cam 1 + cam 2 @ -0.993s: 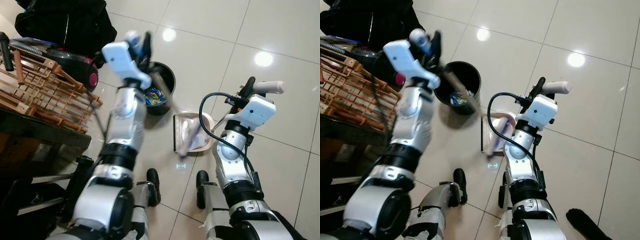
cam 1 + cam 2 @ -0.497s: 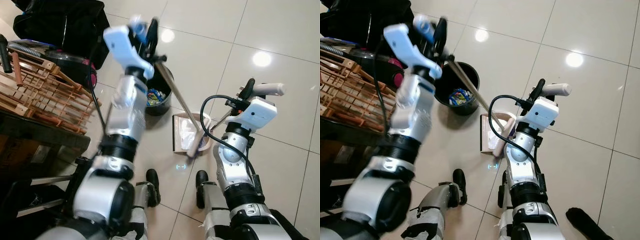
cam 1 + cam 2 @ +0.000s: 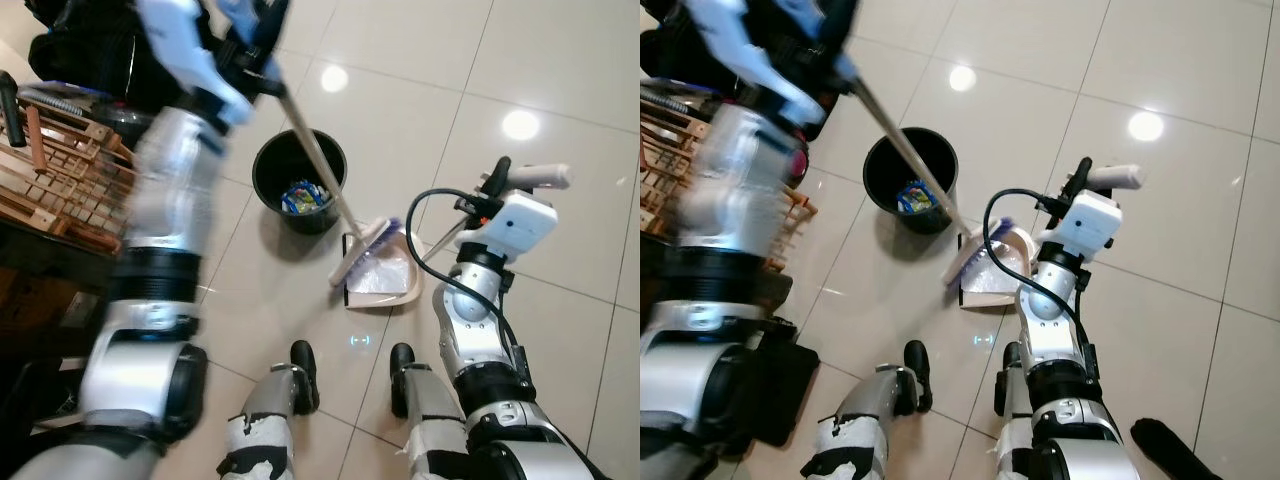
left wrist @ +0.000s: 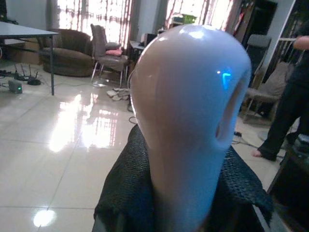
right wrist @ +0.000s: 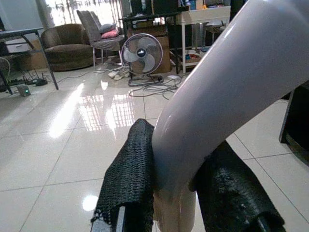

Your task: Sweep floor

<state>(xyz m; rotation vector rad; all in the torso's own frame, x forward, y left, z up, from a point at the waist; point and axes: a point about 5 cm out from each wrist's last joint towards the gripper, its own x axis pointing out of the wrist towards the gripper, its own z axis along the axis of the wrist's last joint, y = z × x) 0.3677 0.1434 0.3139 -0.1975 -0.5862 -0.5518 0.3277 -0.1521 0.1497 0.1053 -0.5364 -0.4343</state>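
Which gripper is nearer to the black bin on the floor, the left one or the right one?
Left. The left gripper, holding the broom handle, is well above the black bin; the right gripper, on the dustpan handle, is farther away.

A wooden slatted rack point(image 3: 70, 165) stands beside a black bag point(image 3: 95, 45); a standing fan point(image 5: 140, 54) sits near a brown armchair point(image 5: 65, 46).

I can't read any text, label, brand, number or sign from here; the colourful wrappers inside the round black plastic bin point(image 3: 299, 180) are too small to read.
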